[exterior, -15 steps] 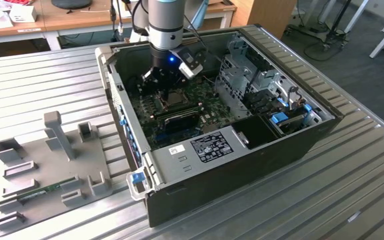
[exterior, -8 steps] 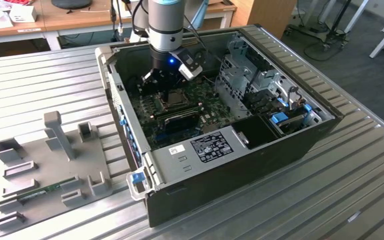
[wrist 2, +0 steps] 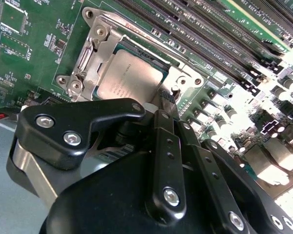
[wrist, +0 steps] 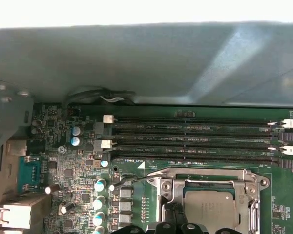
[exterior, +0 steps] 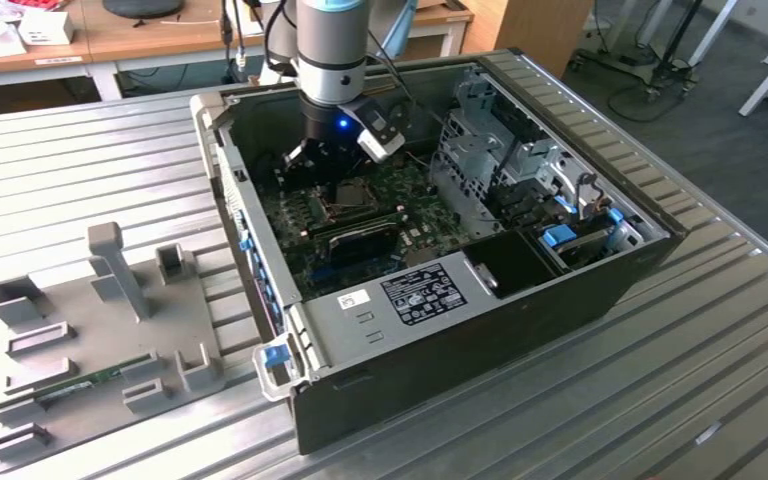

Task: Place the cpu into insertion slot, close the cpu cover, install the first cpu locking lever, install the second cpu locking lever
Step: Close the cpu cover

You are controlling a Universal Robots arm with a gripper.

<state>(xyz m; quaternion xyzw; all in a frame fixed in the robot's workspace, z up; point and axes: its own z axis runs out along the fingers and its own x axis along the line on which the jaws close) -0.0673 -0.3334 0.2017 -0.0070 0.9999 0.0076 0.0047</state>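
Note:
The cpu lies flat in the insertion slot, its silvery top showing in both wrist views. The cpu cover looks to be lying down around it as a metal frame. A thin wire lever runs out from the frame's corner; I cannot tell whether it is latched. My gripper is shut, with its black fingertips together at the socket's edge, beside a small curved metal lever end. In the exterior view the gripper reaches down into the open case right next to the socket.
Long black memory slots run beside the socket on the green motherboard. The grey case wall rises close behind them. Drive cages fill the case towards the exterior view's right. A grey fixture plate lies on the table outside.

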